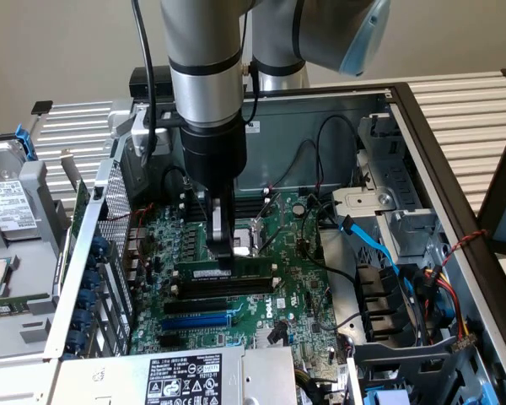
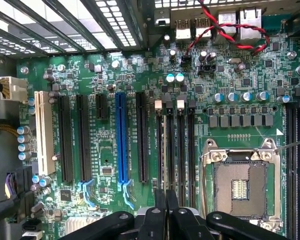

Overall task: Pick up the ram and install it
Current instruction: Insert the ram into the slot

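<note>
Exterior view: ram (image 1: 236,275), long narrow green stick with white sticker, standing level in memory slot mid-motherboard (image 1: 297,283). Gripper (image 1: 223,253) directly above, fingers drawn almost together, pinching ram's top edge. Black slot (image 1: 211,302) at ram's 6 o'clock, blue slot (image 1: 198,321) beyond. CPU socket (image 1: 251,239) at 1 o'clock. Blue cable (image 1: 375,245) at 3 o'clock, clear of ram.

Wrist view: gripper (image 2: 165,197), black fingers pressed close over black memory slots (image 2: 180,150) with white clips. Metal-framed CPU socket (image 2: 240,187) beside them.

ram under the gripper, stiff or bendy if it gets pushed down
Likely stiff but fragile: the ram is a thin circuit board. It stands on its narrow edge, so an off-centre push from the gripper might tilt it.
</note>
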{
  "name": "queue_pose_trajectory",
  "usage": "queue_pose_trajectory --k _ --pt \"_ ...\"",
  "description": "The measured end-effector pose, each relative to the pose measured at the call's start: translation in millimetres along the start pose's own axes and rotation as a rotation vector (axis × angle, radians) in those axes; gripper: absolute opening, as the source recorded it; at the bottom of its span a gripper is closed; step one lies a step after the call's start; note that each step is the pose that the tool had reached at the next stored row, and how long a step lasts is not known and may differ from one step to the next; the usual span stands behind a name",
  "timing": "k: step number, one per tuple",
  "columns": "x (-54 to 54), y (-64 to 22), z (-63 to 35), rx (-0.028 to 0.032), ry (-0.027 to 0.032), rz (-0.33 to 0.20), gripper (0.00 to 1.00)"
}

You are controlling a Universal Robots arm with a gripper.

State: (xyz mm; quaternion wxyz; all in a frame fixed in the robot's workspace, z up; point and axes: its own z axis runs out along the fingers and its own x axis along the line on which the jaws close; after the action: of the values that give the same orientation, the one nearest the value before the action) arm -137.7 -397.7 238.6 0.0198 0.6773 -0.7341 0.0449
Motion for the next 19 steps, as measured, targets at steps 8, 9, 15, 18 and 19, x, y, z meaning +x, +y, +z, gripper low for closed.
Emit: queue_pose_trajectory --k 8,9,15,18,19 --pt "1.3 1.0 1.9 -0.0002 0.0001 0.000 0.12" --pt "1.5 2.7 2.0 -0.0001 0.0000 0.000 0.12" --pt "1.6 4.4 2.2 -0.0001 0.0002 0.000 0.12" --pt "1.6 4.4 2.4 -0.0001 0.0005 0.000 0.12" --pt "1.5 4.4 2.5 -0.0001 0.0004 0.000 0.12"
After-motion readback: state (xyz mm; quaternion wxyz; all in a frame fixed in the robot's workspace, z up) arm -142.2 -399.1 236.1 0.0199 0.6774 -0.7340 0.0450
